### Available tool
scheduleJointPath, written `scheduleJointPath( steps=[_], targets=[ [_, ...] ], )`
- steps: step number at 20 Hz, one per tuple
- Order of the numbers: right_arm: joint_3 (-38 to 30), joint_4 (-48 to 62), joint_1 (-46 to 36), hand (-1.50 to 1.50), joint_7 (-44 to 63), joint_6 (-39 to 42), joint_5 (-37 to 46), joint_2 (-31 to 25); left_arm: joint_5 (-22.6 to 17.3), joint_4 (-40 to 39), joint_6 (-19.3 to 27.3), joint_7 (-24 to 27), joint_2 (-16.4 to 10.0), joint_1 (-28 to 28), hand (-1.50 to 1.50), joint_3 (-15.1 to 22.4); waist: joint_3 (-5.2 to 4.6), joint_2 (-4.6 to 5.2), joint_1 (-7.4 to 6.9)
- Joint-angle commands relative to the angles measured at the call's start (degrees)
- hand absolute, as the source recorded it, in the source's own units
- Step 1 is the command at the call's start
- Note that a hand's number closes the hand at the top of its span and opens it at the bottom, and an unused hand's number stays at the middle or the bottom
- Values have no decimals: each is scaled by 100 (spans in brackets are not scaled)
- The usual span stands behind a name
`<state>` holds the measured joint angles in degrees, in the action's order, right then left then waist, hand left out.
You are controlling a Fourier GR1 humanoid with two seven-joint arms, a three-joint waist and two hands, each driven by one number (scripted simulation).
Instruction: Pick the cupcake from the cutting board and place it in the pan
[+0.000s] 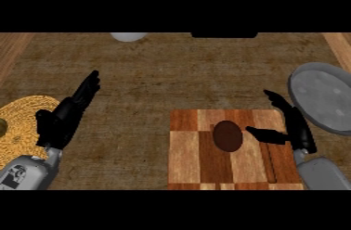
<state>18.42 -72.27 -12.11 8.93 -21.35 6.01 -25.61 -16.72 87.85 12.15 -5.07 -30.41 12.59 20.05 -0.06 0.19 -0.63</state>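
At the counter's near edge, right of centre, lies the wooden cutting board (205,155), with the dark brown cupcake (227,135) on its middle part. Just right of the cupcake, the right hand (298,130) is open over the board's right edge, its thumb pointing at the cupcake without touching it. Near the left edge, the left hand (60,120) is open with fingers straight, beside a yellow woven mat (24,115). The grey pan (328,97) sits at the right edge, beyond the right hand. A white object (128,36) shows at the far edge.
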Motion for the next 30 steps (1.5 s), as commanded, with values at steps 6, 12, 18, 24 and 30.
scheduleJointPath(
  steps=[6,12,18,24,30],
  targets=[
    [998,-652,-926,-150,2461,1505,917,-704,167,145,-32,-369,146,5,0,85,-12,-44,-9],
    [1339,-610,-1895,-150,3863,3530,373,-726,106,30,-183,-422,176,278,0,-80,-12,-23,-39],
    [1342,114,-2862,-150,5122,5131,-694,-3,156,-102,-337,-239,154,145,0,-124,-4,11,-132],
    [1416,690,-3155,-150,5629,5198,-891,516,322,-271,-215,-189,513,162,0,-125,1,-3,2],
    [1506,425,-3294,-150,6126,5217,-879,527,392,-131,-391,-101,407,-208,0,-211,1,-34,58]
  ],
)
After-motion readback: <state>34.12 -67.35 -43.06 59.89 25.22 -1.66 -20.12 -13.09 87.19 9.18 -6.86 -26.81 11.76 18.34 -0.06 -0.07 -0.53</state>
